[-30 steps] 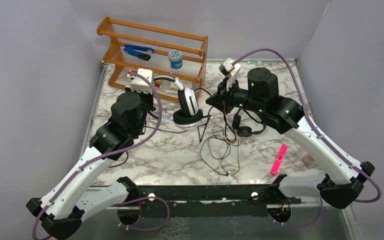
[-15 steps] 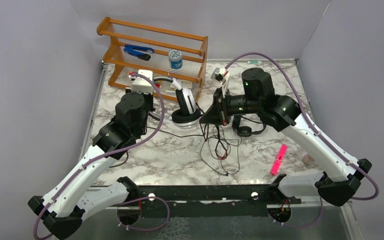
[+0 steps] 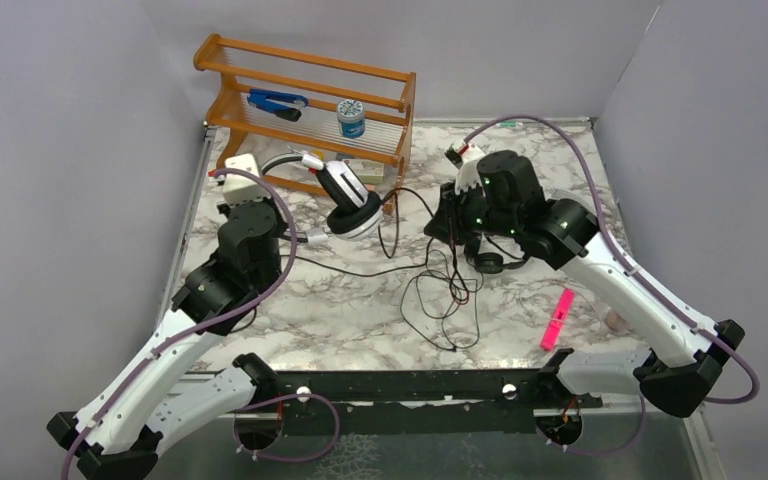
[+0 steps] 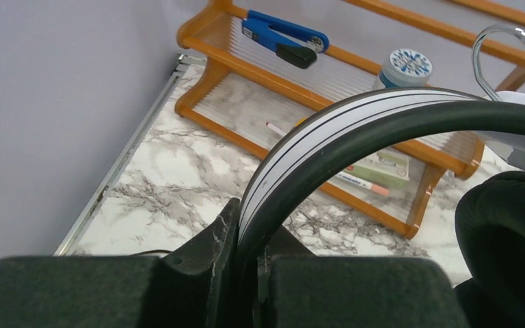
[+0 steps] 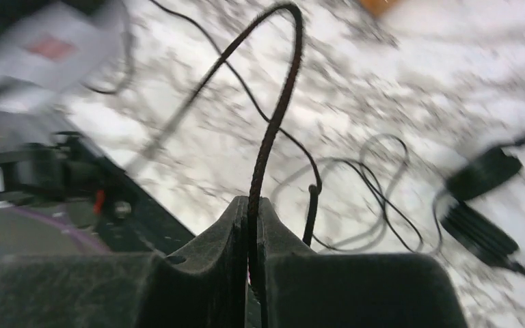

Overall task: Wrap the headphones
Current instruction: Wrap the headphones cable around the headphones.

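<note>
The white headphones with black ear pads hang tilted in the air in front of the rack. My left gripper is shut on their headband, and one black ear pad shows at the right of the left wrist view. Their black cord runs right to my right gripper, which is shut on the cord. The smaller all-black headphones lie on the table just under the right wrist, and also show in the right wrist view. Loose cord loops lie in the middle. The all-white headphones are out of view.
A wooden rack stands at the back left with a blue clip, a small jar and boxes on it. A pink marker lies at the front right. Grey walls close in on the marble table on three sides.
My left gripper has kept the white headphones off the table and carried them slightly left. My right gripper has turned and shifted with the cord in it.
</note>
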Motion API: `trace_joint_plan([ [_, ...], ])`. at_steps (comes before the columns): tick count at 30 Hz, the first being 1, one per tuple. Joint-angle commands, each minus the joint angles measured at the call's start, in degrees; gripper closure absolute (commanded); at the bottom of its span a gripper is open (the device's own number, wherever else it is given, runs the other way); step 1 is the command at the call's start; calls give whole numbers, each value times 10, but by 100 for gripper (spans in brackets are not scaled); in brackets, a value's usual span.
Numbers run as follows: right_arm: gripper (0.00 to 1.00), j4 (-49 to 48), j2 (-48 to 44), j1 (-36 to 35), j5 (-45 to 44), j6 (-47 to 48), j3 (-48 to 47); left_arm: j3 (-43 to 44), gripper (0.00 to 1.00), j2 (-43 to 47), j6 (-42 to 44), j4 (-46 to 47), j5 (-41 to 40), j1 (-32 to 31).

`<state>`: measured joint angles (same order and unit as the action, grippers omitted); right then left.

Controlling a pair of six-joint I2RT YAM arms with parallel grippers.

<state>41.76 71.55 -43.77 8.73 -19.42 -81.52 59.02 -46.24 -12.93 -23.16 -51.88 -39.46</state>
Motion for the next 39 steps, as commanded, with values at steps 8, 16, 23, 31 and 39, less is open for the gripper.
trace_joint_plan([
  [8,86,-217,89,14,-17,40,186,265,100,-97,-98,-126,90,0],
  [16,48,-484,84,116,237,-4,316,431,100,-203,-95,-127,101,0],
  [23,30,-603,75,123,261,42,335,500,100,-255,-150,-126,163,0],
  [31,32,-776,10,166,292,-50,476,522,100,-264,-165,-109,157,2],
  [39,49,-789,-30,205,361,-69,534,521,100,-266,-161,-84,155,1],
])
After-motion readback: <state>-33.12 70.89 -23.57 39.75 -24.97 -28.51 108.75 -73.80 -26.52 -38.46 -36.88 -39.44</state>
